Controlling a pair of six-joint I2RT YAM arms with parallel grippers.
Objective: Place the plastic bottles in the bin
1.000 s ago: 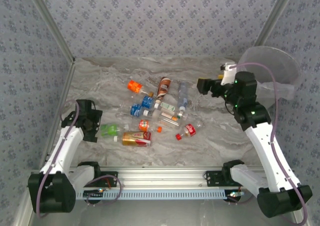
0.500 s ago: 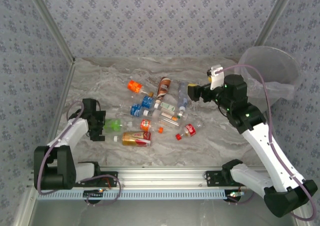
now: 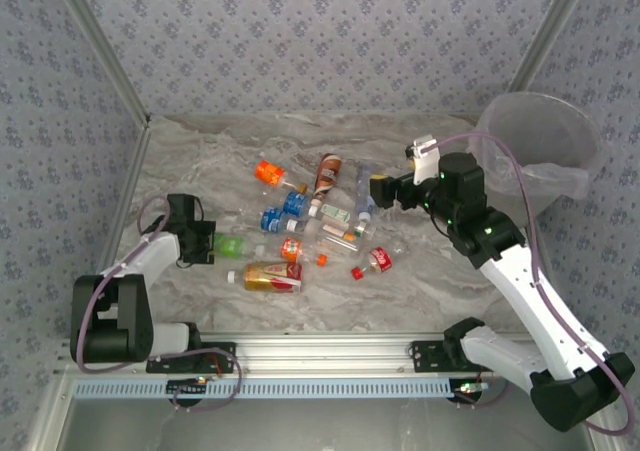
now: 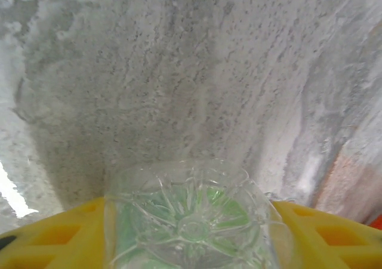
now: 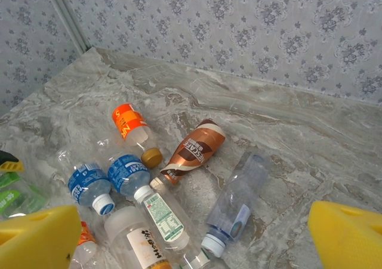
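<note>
Top external view: my left claw (image 3: 203,243) is low on the grey surface (image 3: 450,281), at the left side. It is closing on the green bottle (image 3: 228,246), which lies on its side. In the left wrist view the clear round bottom of that bottle sits between my two yellow fingers (image 4: 54,233) and touches both.

My right claw (image 3: 384,189) is up in the air over the right end of the pile. It is open wide and holds nothing. In the right wrist view its two yellow fingers stand far apart, with bottles lying on the surface below.

The other bottles lie on their sides in the middle of the surface. The orange bottle (image 5: 130,121) is at the far left of the pile. The brown bottle (image 5: 194,150) is just to its right. Two blue bottles (image 5: 89,185) lie side by side, with their white caps pointing to the right. A clear bottle (image 5: 239,203) with a blue cap lies right of the brown one. Nearer to me are a yellow and red bottle (image 3: 272,276) and a small red bottle (image 3: 378,259).

The bin (image 3: 580,161) stands at the far right corner, behind my right arm, well apart from the pile.
</note>
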